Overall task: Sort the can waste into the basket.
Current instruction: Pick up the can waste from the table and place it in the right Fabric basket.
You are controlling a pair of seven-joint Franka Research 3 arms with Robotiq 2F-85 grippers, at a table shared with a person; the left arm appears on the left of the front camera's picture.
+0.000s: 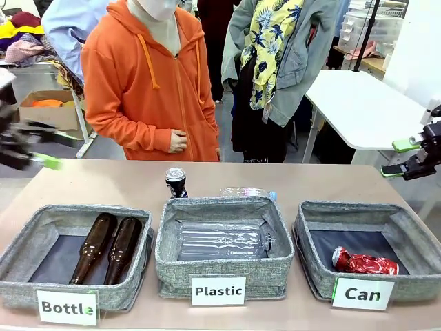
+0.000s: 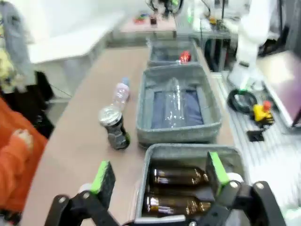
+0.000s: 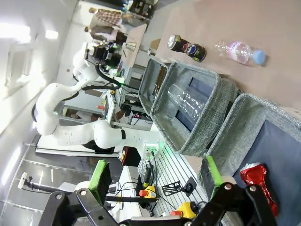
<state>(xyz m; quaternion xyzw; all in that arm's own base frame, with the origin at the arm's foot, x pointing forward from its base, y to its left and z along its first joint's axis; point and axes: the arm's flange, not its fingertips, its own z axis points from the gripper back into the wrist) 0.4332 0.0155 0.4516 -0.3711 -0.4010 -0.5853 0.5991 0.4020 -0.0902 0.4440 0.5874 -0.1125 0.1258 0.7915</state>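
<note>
Dark can (image 2: 114, 128) upright on table (image 2: 70, 141), ahead of open L jaws, apart

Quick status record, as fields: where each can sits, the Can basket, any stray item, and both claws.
red can: crushed, lying inside the Can basket
dark can: upright on the table, behind the Plastic basket, not yet sorted
stray item: clear plastic bottle lying on the table near the dark can
left claw: open, empty, at the table's left end
right claw: open, empty, raised to the right of the Can basket
</note>
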